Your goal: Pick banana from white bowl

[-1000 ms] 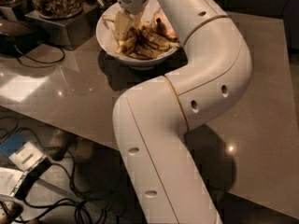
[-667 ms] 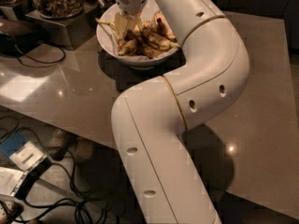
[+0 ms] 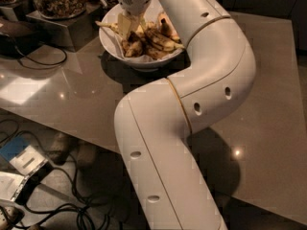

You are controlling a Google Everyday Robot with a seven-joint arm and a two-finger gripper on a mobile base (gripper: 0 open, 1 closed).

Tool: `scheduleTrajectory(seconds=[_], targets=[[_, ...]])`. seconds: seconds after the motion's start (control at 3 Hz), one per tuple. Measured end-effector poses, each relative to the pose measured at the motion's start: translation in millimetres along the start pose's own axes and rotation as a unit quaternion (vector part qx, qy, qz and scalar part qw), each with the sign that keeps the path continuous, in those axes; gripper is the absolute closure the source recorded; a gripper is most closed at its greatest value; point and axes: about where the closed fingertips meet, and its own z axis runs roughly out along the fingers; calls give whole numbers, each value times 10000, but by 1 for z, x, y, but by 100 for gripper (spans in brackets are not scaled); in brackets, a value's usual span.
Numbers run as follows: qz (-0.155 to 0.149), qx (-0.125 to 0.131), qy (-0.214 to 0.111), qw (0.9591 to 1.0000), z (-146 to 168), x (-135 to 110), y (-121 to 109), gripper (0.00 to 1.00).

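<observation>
Little has moved since the earlier frame: the claw (image 3: 128, 27) stays sunk into the left half of the white bowl (image 3: 144, 64), right over the banana (image 3: 108, 25), whose pale end pokes past the bowl's left rim; whether the claw has hold of it I cannot tell. I judge the banana light but soft, overripe and easily bruised, so I'd grip mid-body, gently. Other bananas (image 3: 160, 41) crowd it on the bowl's right side, a jar of nuts (image 3: 57, 1) stands just left of the bowl, and a black cable (image 3: 36, 59) lies on the counter (image 3: 72, 97) farther left.
</observation>
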Motion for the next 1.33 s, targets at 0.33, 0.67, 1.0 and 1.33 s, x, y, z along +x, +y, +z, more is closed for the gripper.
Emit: scheduleTrajectory(seconds=[0.33,0.67,1.0,1.33], targets=[[-28,29,-18,10000,0,-3,0,100],[-106,60,-88,9999,-11,-5,2,100],[-392,271,-115,9988,-39,-13,7,100],[-381,281,-155,9988,-34,-16,5,100]])
